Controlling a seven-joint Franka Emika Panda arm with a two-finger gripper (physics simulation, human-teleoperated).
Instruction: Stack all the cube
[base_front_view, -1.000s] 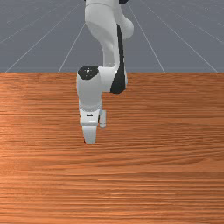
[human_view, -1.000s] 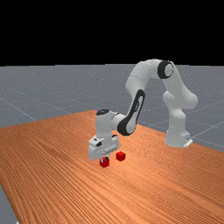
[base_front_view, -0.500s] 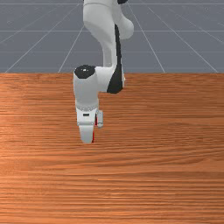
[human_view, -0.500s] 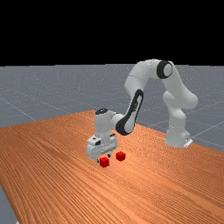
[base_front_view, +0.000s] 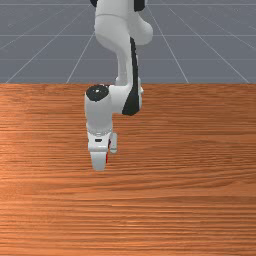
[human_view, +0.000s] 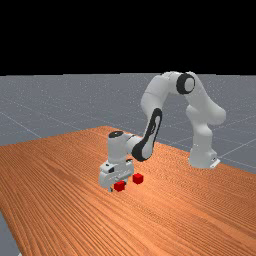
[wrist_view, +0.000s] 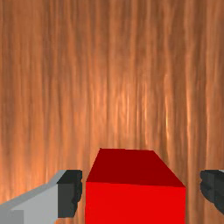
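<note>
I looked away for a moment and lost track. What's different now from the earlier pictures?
The fingers have come down, after shifting slightly toward the front view's left. They stand open on either side of one red cube, not gripping it. That cube and the other red cube have stayed in their places on the table, side by side and not stacked.

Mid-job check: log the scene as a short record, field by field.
cubes: two, both red
left cube, far view: this cube is between the fingers
right cube, far view: this other cube is on the table, apart from the first
gripper: the gripper is open
stack: not yet built
</note>
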